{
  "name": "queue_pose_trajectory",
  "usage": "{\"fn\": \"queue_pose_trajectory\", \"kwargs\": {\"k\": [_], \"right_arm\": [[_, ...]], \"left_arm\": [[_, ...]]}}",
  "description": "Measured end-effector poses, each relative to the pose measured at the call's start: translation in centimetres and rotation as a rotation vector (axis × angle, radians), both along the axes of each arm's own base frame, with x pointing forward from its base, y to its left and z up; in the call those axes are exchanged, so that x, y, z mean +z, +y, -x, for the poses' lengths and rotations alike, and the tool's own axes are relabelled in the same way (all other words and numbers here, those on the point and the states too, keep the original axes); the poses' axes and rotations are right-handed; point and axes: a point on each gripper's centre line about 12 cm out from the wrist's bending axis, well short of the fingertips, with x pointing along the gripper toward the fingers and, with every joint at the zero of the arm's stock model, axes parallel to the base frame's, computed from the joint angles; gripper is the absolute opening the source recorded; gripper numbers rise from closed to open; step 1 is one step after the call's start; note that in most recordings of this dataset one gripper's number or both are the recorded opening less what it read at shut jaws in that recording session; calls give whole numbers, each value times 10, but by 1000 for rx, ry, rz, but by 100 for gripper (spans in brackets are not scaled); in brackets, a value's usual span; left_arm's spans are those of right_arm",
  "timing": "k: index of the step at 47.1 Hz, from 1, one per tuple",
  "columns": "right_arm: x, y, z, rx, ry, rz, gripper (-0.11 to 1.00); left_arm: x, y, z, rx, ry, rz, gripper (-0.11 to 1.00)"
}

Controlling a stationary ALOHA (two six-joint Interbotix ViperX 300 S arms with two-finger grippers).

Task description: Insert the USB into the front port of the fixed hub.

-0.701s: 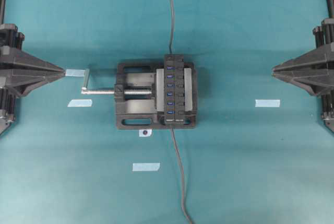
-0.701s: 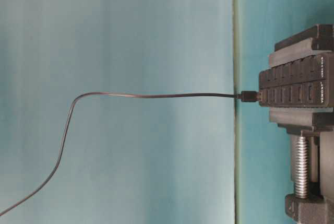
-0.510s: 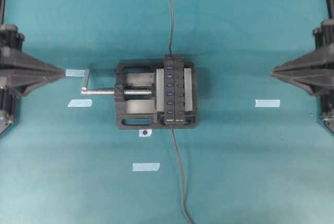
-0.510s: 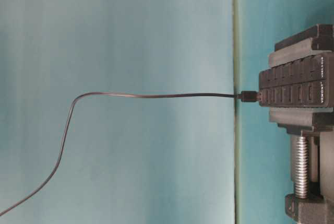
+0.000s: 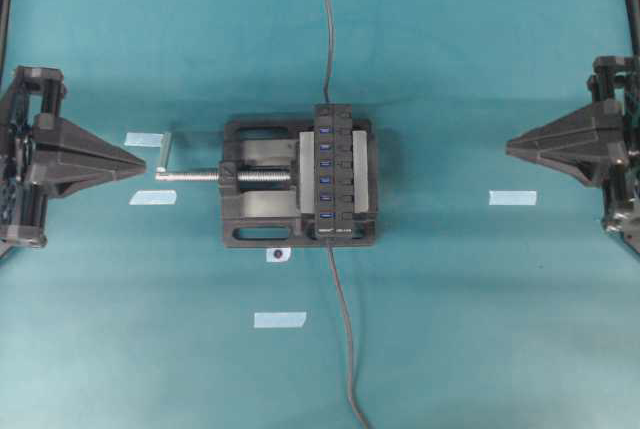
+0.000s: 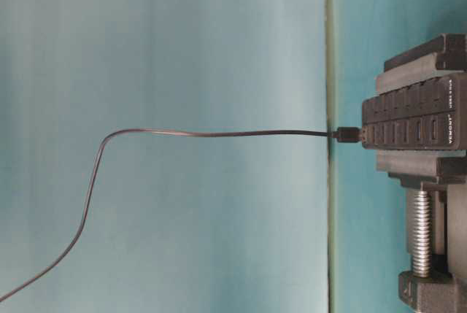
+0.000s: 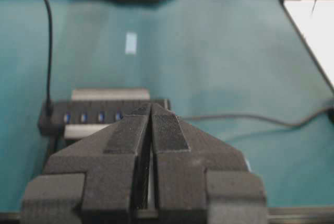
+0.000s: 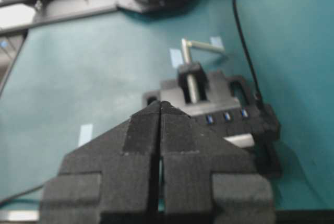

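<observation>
Both end effectors have shifted since the earlier frames: in the overhead view the left end effector [image 5: 135, 161] has moved further in toward the crank, and the right end effector [image 5: 512, 147] has come a little further in from the right edge. The left end effector's jaws are pressed together on nothing in the left wrist view [image 7: 151, 110], and the right end effector's jaws are likewise closed and empty [image 8: 159, 105].

The hub [image 5: 335, 171] sits clamped in the vise [image 5: 255, 189] at the worktop's centre, its row of blue ports facing up. The USB [image 6: 347, 135] appears already at the hub's far end, with its thin cable [image 5: 327, 19] running off toward the far edge; how deep it sits cannot be told. A thicker grey cable [image 5: 345, 339] leaves the hub's near end toward the near edge.

Judged from this, insertion is still to be done and the step in hand is the approach. Doing it well means keeping both arms level and clear of the cable, so nothing tugs the plug.

Open worktop lies on both sides of the vise. The crank handle [image 5: 166, 153] sticks out toward the left arm and is the nearest obstruction. Tape marks [image 5: 512, 197] lie flat and pose no hazard.
</observation>
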Motion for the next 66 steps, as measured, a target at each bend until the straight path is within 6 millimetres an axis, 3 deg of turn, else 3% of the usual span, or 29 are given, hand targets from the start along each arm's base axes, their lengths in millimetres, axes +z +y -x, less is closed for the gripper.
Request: {"fn": "queue_pose_trajectory", "kwargs": {"k": [31, 66], "right_arm": [[-6, -18, -18, -65, 265, 6, -5], [-20, -47, -62, -141, 402, -1, -6]], "left_arm": [[-4, 0, 5, 0, 72, -3, 0], [-4, 0, 6, 2, 101, -4, 0]]}}
